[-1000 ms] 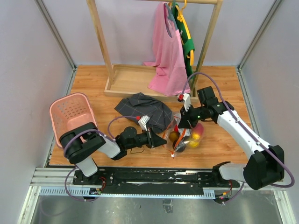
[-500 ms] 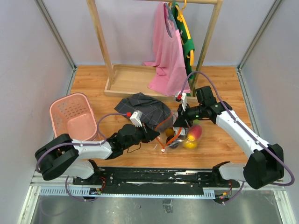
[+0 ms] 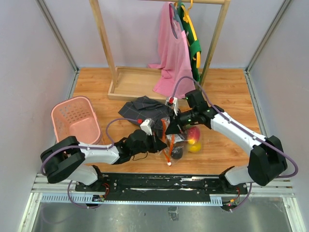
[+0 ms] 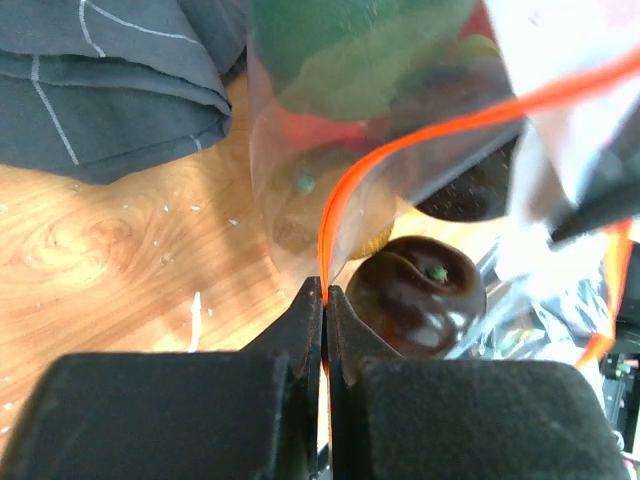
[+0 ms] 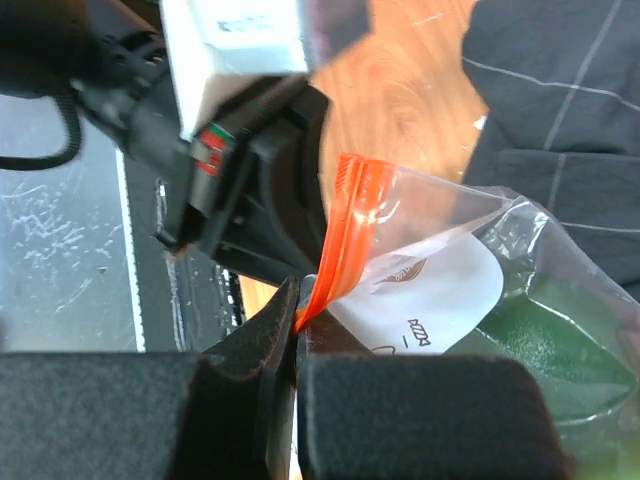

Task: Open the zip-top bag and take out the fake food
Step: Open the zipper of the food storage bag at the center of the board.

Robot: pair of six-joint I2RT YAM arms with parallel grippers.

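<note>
Wooden bench (image 3: 227, 92) boards lie between pale grey walls, with two arms bolted at the near edge. The left arm lies low, stretched from the near-left corner toward the middle. The right arm rises from the near-right corner, bends, and reaches back leftward to the same spot.

One zip-top bag (image 3: 175, 139) stands near the middle of the bench, between the two grippers. The left gripper (image 4: 324, 290) is clamped shut on the bag's orange zip strip (image 4: 400, 138). The right gripper (image 5: 297, 297) is pinched tight on another stretch of that strip.

From above, three fruits show: a dark fruit (image 3: 177, 152), a yellow fruit (image 3: 195, 147) and a red-yellow fruit (image 3: 193, 134). Whether each lies inside the plastic cannot be told there.

The left wrist view adds a green fruit (image 4: 350, 45) and a brownish fruit (image 4: 300, 205) behind the film. Only the right wrist view shows the print on the one white label (image 5: 420, 300).

Just beyond the bag lies one grey checked cloth (image 3: 145, 108). One pink basket (image 3: 58, 123) sits at the left edge. At the far edge stands one wooden rack (image 3: 104, 43) bearing a pink garment (image 3: 174, 58).
</note>
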